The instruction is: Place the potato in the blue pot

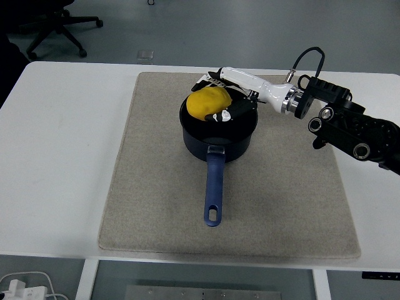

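**Potato held over the blue pot**

The yellow potato [209, 102] sits in the grasp of the right hand [226, 100], just above the open mouth of the blue pot [217, 140], toward its far-left rim. White and black fingers [226, 115] curl around the potato from behind and in front. The pot stands on a beige mat [156, 187] with its long blue handle [214, 190] pointing at the near edge of the white table [56, 156]. A black office chair [56, 25] stands on the floor beyond the table.
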{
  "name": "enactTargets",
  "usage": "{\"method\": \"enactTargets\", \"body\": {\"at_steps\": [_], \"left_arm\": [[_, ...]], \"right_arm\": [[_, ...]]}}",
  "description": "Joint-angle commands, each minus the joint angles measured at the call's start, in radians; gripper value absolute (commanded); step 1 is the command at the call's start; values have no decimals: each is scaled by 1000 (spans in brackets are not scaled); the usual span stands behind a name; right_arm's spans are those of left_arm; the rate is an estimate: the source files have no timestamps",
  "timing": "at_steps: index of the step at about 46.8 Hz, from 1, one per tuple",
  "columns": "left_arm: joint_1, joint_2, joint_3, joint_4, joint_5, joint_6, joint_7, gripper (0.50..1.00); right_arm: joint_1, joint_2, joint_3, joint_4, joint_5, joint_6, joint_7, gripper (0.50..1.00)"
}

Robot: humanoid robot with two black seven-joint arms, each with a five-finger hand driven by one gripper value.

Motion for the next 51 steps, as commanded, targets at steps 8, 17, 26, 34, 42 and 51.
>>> {"method": "enactTargets", "body": {"at_steps": [8,17,26,34,42,51], "left_arm": [[0,0,-1,0,0,0,0,996],[0,0,0,1,0,0,0,996],[0,0,0,1,0,0,0,996],[0,0,0,1,0,0,0,996],[0,0,0,1,0,0,0,996],[0,0,0,1,0,0,0,996]], "right_arm": [[-8,5,-5,-25,0,-5,5,500],[-20,5,-6,-26,0,-7,5,500],[-32,5,-6,-28,2,-7,5,500],[-32,5,-5,-26,8,-7,5,629],[-44,5,-2,-25,12,-5,6,813],[-44,5,0,-26,15,-5,5,917]]}}
